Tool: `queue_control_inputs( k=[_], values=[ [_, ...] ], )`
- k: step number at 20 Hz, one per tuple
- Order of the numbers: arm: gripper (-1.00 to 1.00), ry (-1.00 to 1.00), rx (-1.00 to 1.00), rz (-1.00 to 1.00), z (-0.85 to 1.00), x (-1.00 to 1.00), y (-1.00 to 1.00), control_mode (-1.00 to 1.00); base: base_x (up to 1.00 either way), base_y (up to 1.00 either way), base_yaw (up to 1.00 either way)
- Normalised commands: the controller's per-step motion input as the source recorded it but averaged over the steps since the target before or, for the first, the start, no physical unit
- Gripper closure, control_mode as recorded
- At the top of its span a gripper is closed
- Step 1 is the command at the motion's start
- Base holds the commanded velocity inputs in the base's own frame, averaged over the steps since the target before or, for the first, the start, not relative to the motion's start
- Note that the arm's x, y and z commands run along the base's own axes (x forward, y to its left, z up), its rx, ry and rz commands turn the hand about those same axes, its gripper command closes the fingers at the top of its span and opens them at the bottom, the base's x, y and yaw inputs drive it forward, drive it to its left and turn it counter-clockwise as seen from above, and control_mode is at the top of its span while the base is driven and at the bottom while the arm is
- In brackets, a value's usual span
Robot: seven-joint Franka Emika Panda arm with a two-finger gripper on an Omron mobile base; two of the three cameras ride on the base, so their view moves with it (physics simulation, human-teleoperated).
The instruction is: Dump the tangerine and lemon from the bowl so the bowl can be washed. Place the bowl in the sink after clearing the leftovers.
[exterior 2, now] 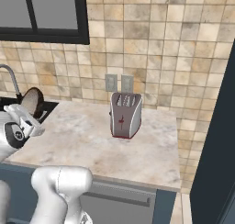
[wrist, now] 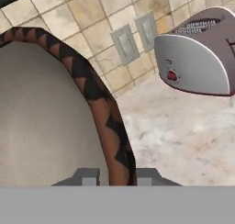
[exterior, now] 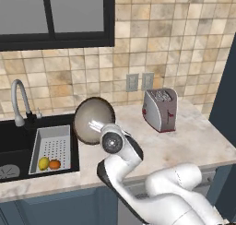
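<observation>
In the left base view, the bowl [exterior: 93, 120] is standing tipped up on edge above the counter [exterior: 184, 141], its pale inside facing the camera, just right of the sink [exterior: 16, 148]. The arm's wrist is sitting right below the bowl and hiding the end effector. A white perforated tray [exterior: 53, 148] is lying in the sink, and the lemon [exterior: 43, 163] and the tangerine [exterior: 54, 164] are resting side by side, touching, at the tray's near end. A toaster [exterior: 160, 109] is standing well to the right on the counter. In the right base view, the bowl [exterior 2: 32, 103] is showing edge-on at the far left, its dark outside turned toward the toaster [exterior 2: 125, 114]. In the hand view, the end effector [wrist: 117, 176] is clamping the bowl's [wrist: 46, 117] dark patterned rim between its two fingertips [wrist: 87, 177], with the toaster [wrist: 197, 58] lying beyond.
</observation>
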Motion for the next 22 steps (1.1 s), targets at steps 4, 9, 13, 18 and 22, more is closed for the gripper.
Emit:
queue_control_inputs(
  k=[4, 9, 13, 18, 22],
  values=[
    [1.00, -0.10, 0.68, 0.00, 0.61, -0.47, -1.00, -1.00, 0.00, 0.00, 0.00],
    [1.00, 0.04, 0.71, -0.06, 0.74, -0.28, -0.87, -1.00, 0.00, 0.00, 0.00],
    [1.00, 0.44, 0.41, -0.14, 0.82, -0.14, -0.72, -1.00, 0.00, 0.00, 0.00],
    [1.00, 0.51, 0.03, -0.17, 0.02, -0.09, -0.51, -1.00, 0.00, 0.00, 0.00],
    [1.00, 0.11, 0.00, -0.06, -0.19, -0.14, -0.24, -1.00, 0.00, 0.00, 0.00]
  ],
)
